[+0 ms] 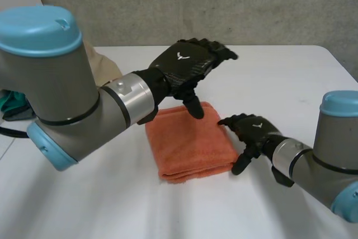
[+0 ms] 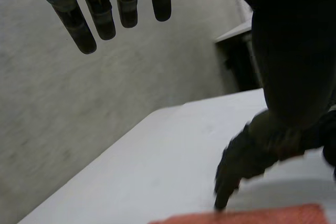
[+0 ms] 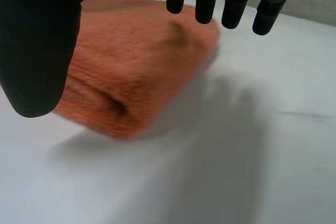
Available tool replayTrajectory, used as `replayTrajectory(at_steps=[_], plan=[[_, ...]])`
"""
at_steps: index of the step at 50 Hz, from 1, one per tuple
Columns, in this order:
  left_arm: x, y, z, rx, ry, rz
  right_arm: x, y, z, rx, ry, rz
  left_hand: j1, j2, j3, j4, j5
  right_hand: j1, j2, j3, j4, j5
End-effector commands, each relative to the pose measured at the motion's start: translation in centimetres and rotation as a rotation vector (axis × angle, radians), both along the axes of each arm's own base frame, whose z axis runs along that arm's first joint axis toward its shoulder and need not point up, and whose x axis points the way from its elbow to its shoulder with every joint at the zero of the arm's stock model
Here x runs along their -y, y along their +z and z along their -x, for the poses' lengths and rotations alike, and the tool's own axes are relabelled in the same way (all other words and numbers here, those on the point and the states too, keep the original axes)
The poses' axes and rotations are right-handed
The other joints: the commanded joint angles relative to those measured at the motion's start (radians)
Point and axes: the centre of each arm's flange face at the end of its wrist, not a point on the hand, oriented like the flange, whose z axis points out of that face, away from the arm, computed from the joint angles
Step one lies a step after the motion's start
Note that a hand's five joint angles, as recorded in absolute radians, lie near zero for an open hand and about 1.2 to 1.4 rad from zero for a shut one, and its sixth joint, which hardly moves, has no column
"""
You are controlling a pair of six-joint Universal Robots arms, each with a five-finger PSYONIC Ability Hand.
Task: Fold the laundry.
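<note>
The folded towel (image 1: 190, 141) lies on the bench (image 1: 279, 76), long axis 12 to 6 o'clock. The right hand (image 1: 251, 130), spread and empty, is nearer, at its 3 o'clock edge; the left hand (image 1: 187, 65) hovers spread above 12 o'clock.

the folded towel (image 1: 190, 141) is plain orange all over. the table (image 1: 291, 76) beneath it is white. the left hand (image 1: 187, 68) and the right hand (image 1: 253, 130) are black, each with a small white mark on its back. the left arm (image 1: 61, 99) and the right arm (image 1: 335, 155) are grey with light-blue caps and silver wrist bands. behind the left arm lie a beige cloth (image 1: 105, 65) and a teal-green cloth (image 1: 12, 104) — the wall (image 1: 196, 4) is mottled grey.
</note>
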Motion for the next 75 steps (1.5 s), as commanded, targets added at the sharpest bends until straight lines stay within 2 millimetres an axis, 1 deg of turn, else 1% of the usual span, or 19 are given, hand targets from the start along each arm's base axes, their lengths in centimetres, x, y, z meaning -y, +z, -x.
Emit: replayTrajectory(at_steps=[1,8,12,14,15,22,26,27,30,31,35,39,47,57,58,59,65,72,75], plan=[[-0.2,0.2,0.3,-0.001,-0.029,0.000,0.0,-1.2,-0.9,0.074,0.028,-0.034,0.022,0.003,-0.003,0.009,-0.016,0.073,0.078,0.071,0.073,0.074],[-0.2,-0.2,0.4,0.005,-0.030,-0.009,1.1,-2.5,-1.4,0.074,0.033,-0.010,0.019,0.000,-0.006,0.006,-0.019,0.196,0.201,0.194,0.196,0.197],[-0.3,-0.3,0.3,0.009,-0.030,-0.014,1.5,-3.1,-2.1,0.064,0.049,0.000,0.019,0.000,-0.006,0.006,-0.019,0.434,0.438,0.432,0.433,0.435],[-0.3,-0.5,0.4,0.011,-0.030,-0.017,2.1,-3.4,-2.2,0.052,0.037,0.014,0.022,0.003,-0.003,0.009,-0.016,1.007,1.012,1.005,1.007,1.008],[-0.3,-0.5,0.3,0.011,-0.028,-0.019,2.3,-3.5,-2.2,0.047,0.029,0.017,0.022,0.003,-0.003,0.009,-0.016,1.166,1.170,1.164,1.165,1.167],[-0.1,-0.4,0.2,0.009,-0.022,-0.018,4.6,-2.3,-1.6,0.052,-0.073,0.143,0.022,0.003,-0.003,0.009,-0.016,1.167,1.172,1.165,1.167,1.168],[0.0,0.0,0.1,0.001,-0.019,-0.007,7.5,0.8,-1.3,0.112,-0.125,0.275,0.022,0.003,-0.003,0.009,-0.016,1.167,1.172,1.165,1.167,1.168],[0.0,0.1,0.1,0.000,-0.016,-0.005,9.5,1.8,-0.4,0.125,-0.168,0.313,0.022,0.003,-0.003,0.009,-0.016,1.167,1.172,1.165,1.167,1.168],[0.1,0.4,0.1,-0.007,-0.008,0.004,12.9,1.7,1.8,0.116,-0.261,0.339,0.022,0.003,-0.003,0.009,-0.016,1.167,1.172,1.165,1.167,1.168],[0.1,0.4,0.1,-0.007,-0.007,0.004,15.2,1.8,3.4,0.103,-0.329,0.365,0.022,0.003,-0.003,0.009,-0.016,1.167,1.172,1.165,1.167,1.168],[0.2,0.6,0.1,-0.012,-0.002,0.009,20.6,2.2,7.8,0.078,-0.491,0.415,0.022,0.003,-0.003,0.009,-0.016,1.167,1.172,1.165,1.167,1.168],[0.1,0.8,0.2,-0.015,-0.005,0.012,24.8,1.7,11.9,0.058,-0.609,0.451,0.022,0.003,-0.003,0.009,-0.016,1.167,1.172,1.165,1.167,1.168],[0.1,0.8,0.3,-0.015,-0.002,0.013,29.5,0.4,18.2,0.030,-0.760,0.494,0.022,0.003,-0.003,0.009,-0.016,1.167,1.172,1.165,1.167,1.168],[-0.1,0.7,0.4,-0.014,-0.002,0.013,30.5,-0.9,21.8,0.016,-0.801,0.490,0.019,0.000,-0.006,0.006,-0.019,1.160,1.164,1.158,1.159,1.160],[-0.1,0.7,0.4,-0.014,-0.002,0.013,30.5,-0.9,21.9,0.014,-0.804,0.486,0.022,0.003,-0.003,0.009,-0.016,0.726,0.731,0.725,0.726,0.727],[-0.1,0.7,0.4,-0.014,-0.002,0.013,30.4,-1.0,22.0,0.009,-0.806,0.474,0.022,0.003,-0.003,0.009,-0.016,-0.054,-0.050,-0.056,-0.055,-0.054],[-0.4,0.7,0.6,-0.015,-0.010,0.013,29.9,-0.5,23.0,-0.056,-0.819,0.449,0.019,0.000,-0.006,0.006,-0.019,-0.054,-0.050,-0.056,-0.055,-0.054],[-0.5,1.1,0.5,-0.021,-0.007,0.021,27.9,4.1,22.1,-0.284,-0.784,0.521,0.022,0.003,-0.003,0.009,-0.016,-0.054,-0.050,-0.056,-0.055,-0.054],[-0.5,1.6,0.3,-0.028,0.007,0.032,26.3,6.6,20.5,-0.324,-0.688,0.595,0.022,0.003,-0.003,0.009,-0.016,-0.054,-0.050,-0.056,-0.055,-0.054]])
